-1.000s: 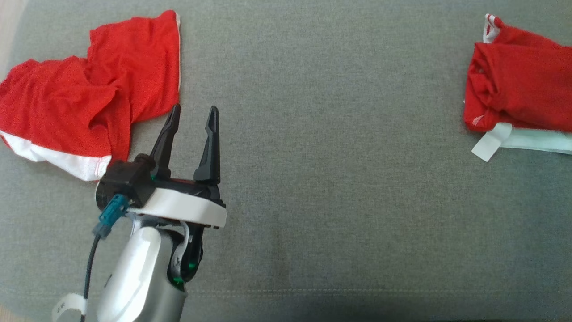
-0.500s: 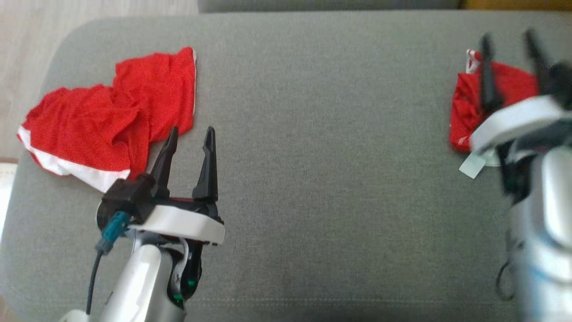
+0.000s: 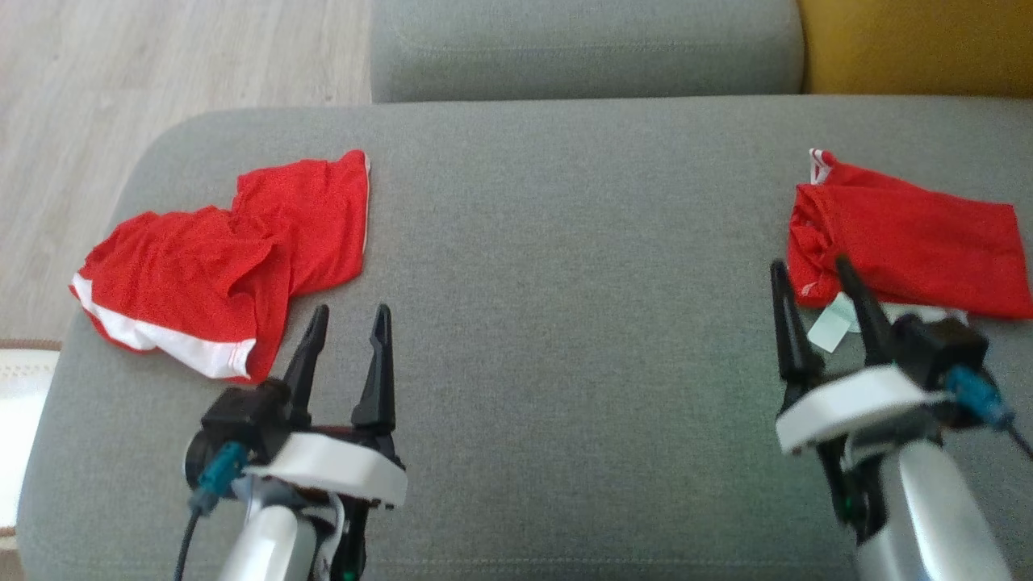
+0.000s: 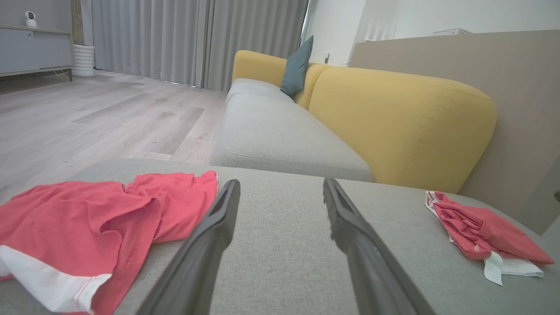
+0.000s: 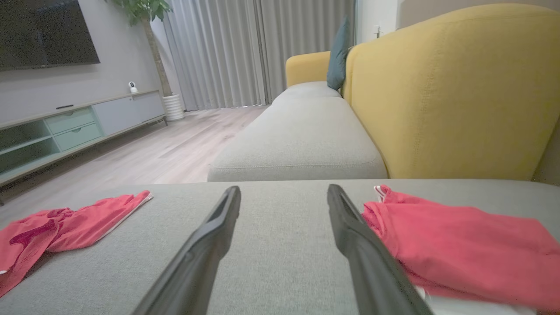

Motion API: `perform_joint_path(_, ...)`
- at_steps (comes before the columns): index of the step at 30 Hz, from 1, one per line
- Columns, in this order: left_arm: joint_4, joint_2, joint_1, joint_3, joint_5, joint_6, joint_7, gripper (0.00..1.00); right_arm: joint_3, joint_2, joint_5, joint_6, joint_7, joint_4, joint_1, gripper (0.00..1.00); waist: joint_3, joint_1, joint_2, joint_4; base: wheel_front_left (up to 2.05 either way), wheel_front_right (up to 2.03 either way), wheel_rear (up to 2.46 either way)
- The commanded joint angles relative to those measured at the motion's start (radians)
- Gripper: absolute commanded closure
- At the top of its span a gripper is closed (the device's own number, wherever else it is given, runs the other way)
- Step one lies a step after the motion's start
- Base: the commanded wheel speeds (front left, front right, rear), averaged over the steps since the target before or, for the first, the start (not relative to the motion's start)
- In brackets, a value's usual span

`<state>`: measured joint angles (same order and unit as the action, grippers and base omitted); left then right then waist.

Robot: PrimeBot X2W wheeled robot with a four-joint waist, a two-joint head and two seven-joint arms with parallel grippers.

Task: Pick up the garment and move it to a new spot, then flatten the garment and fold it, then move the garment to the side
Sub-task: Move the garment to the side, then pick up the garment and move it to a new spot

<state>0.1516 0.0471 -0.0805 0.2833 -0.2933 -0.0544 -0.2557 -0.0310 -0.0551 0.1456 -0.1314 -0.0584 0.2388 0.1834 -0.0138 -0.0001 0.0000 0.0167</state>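
Note:
A crumpled red garment with a white band lies at the left end of the grey cushion; it also lies low left in the left wrist view and far left in the right wrist view. A second red garment, folded into a rectangle over a pale piece, rests at the right end. My left gripper hovers open just right of the crumpled garment, holding nothing. My right gripper is open and empty, at the near side of the folded one's left end.
The cushion's rounded left edge drops to a wooden floor. Behind it lie another grey seat and a yellow backrest. Bare grey fabric spans the middle between the two garments.
The head camera has tilted, so the whole picture shifted down. My right gripper has come into view and is still moving at the lower right. Both garments lie as before.

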Motion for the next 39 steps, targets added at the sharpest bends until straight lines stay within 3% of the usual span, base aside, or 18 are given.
perform_joint_path(1,-0.031,0.003,-0.026,-0.024,-0.003,-0.003,-0.006,0.0,-0.028,0.005,0.01,0.001,-0.017,-0.039,0.014,0.0,0.011,0.0001,0.0,0.0,0.0,0.0,0.0)
perform_joint_path(14,-0.073,0.003,0.057,-0.005,0.001,-0.001,-0.006,0.0,-0.046,0.005,0.082,0.001,-0.137,-0.026,-0.129,0.0,0.033,0.0001,0.0,-0.014,0.0,0.0,0.0)
perform_joint_path(31,-0.075,0.003,0.06,-0.009,0.009,0.001,-0.006,0.0,-0.052,0.005,0.089,0.001,-0.156,-0.019,-0.13,0.0,0.034,0.0001,0.0,-0.01,0.0,0.0,0.0)
perform_joint_path(39,-0.066,0.003,0.051,-0.015,0.008,-0.005,-0.006,0.0,-0.064,0.005,0.092,0.001,-0.15,-0.016,-0.134,0.0,0.038,0.0001,0.0,0.041,0.0,0.0,0.0)
